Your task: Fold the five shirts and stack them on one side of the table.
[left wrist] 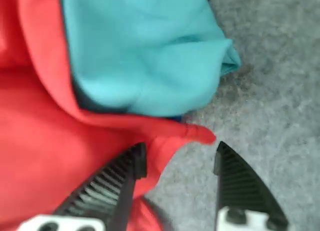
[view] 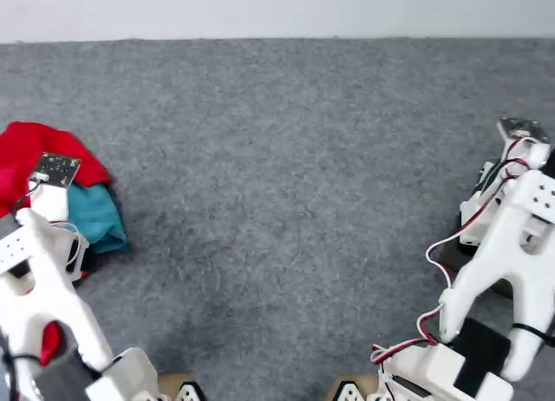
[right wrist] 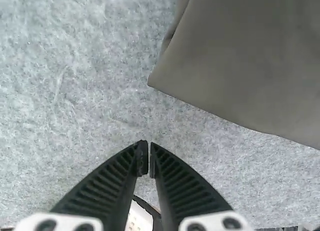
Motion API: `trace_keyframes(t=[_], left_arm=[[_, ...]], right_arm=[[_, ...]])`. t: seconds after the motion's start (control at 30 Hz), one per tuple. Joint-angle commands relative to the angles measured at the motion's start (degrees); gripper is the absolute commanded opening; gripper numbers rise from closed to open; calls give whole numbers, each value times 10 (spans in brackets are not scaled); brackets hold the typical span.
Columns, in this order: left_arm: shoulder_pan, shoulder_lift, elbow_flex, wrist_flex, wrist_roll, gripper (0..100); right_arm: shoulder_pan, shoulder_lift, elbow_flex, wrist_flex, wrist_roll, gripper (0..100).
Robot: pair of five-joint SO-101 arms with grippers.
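**Taking the red corner cleanly**

I am holding my left gripper (left wrist: 180, 151) open above the heap at the left side of the table (view: 286, 158). One jaw is sitting over the red shirt (left wrist: 45, 141) and the other over bare felt, so the shirt's pointed corner is lying just ahead of the gap. The teal shirt (left wrist: 140, 46) is lying against the red one, with the red edge overlapping it. A dark sliver (left wrist: 175, 119) is peeking out between them. It may be another shirt, but too little shows to tell.

My right gripper (right wrist: 149, 158) is clenched on nothing, hanging over the felt near the grey shirt (right wrist: 250, 56) at the right side.

As I judge it, the step is to pick the red shirt out alone. I should be centring the gap on that corner, going low enough to pinch a single layer (not the teal cloth or the sliver under it), then closing fully before lifting. A slow, straight lift should be peeling it free without dragging its neighbours.
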Motion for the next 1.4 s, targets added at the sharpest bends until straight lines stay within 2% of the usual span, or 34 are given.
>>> trace_keyframes(t=[0.0, 0.07, 0.2, 0.43, 0.57, 0.67, 0.8, 0.97, 1.07, 1.2, 1.37], left_arm=[[4, 33, -5, -37, 33, 218], [7, 36, -5, -43, 52, 174], [30, 12, -2, -40, 55, 9], [35, -106, -12, -21, 57, 12], [33, -221, -65, 30, 57, 12], [35, -298, -102, 36, 58, 12], [35, -371, -146, -11, 139, 12], [39, -421, -203, -114, 244, 12], [78, -426, -247, -153, 268, 12], [183, -424, -305, -176, 265, 13], [351, -411, -335, -227, 192, 13]], right_arm=[[4, -27, -2, 23, -4, 9], [7, -28, -2, 23, -4, 9], [7, -28, -2, 24, -3, 9], [6, -28, -2, 24, -5, 9], [7, -29, -2, 24, -5, 9], [7, -29, -3, 24, -5, 9], [7, -29, -4, 24, -4, 9], [7, -31, -4, 25, -4, 9], [7, -58, -3, 25, -3, 9], [6, -107, -2, 24, -3, 9], [7, -139, -1, 24, -3, 9]])
